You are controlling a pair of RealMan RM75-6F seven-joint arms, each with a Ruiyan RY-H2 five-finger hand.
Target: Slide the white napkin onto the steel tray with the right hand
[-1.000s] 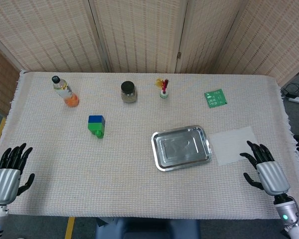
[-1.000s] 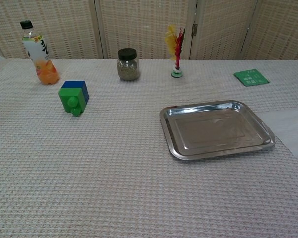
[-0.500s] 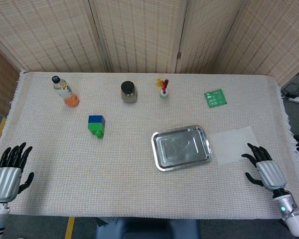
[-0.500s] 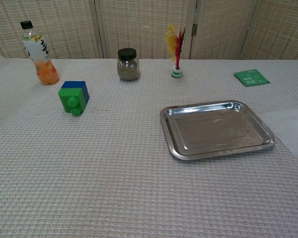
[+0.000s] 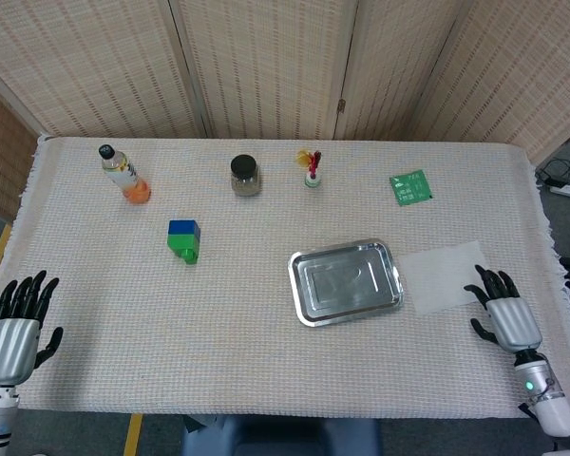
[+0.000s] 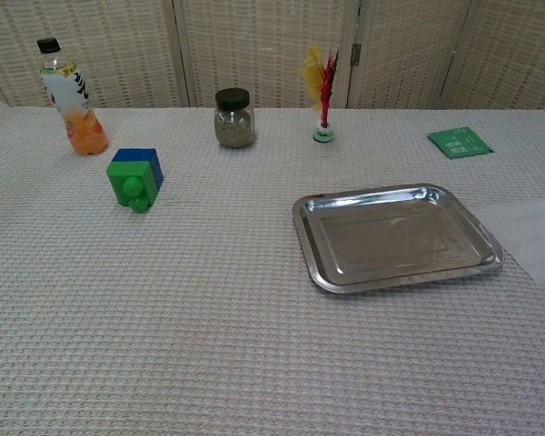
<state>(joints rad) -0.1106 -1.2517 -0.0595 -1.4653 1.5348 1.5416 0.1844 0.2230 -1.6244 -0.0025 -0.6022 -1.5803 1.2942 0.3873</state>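
Our right hand [image 5: 502, 315], fingers spread and holding nothing, has come down and forward to the right edge of the white napkin [image 5: 445, 276], which lies flat at three o'clock of the steel tray [image 5: 346, 281], so we judge the slide not begun.

Even, bright overhead light, soft faint shadows; both views sharp, mild glare on the shiny rectangular steel tray [image 6: 396, 238].

A white napkin [image 5: 444, 275], silvery steel tray [image 5: 347, 281], green-and-blue block [image 5: 183, 239] and beige woven cloth [image 5: 218, 323].
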